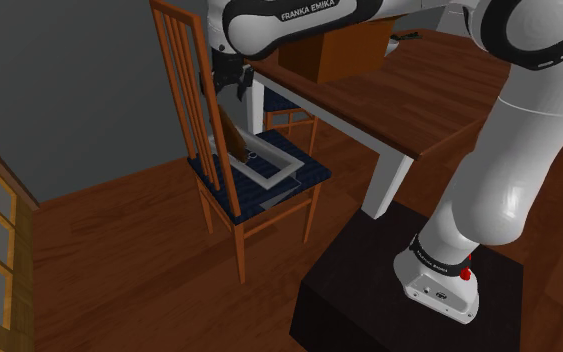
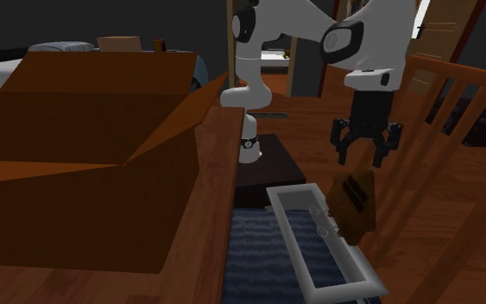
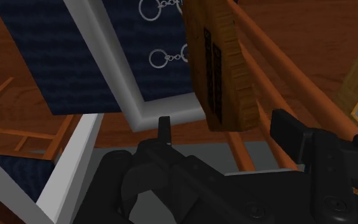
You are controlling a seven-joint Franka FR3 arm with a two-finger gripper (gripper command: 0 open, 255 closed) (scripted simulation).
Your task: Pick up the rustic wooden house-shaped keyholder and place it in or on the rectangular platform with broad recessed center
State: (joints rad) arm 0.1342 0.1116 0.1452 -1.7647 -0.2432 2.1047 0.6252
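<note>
End effector (image 2: 362, 148) hangs with fingers spread wide, gripping nothing. Straight below, apart from it, the wooden keyholder (image 2: 353, 205) stands on end, long axis near upright. Its foot is at the white tray's (image 2: 343, 278) rim, hard by the chair slats (image 2: 422, 129). Beyond: blue cushion (image 2: 258, 259), counter (image 2: 211, 199), cardboard box (image 2: 77, 164).

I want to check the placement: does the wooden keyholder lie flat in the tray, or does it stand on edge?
On edge, tilted: the keyholder stands at the rim of the tray, below the open gripper.
</note>
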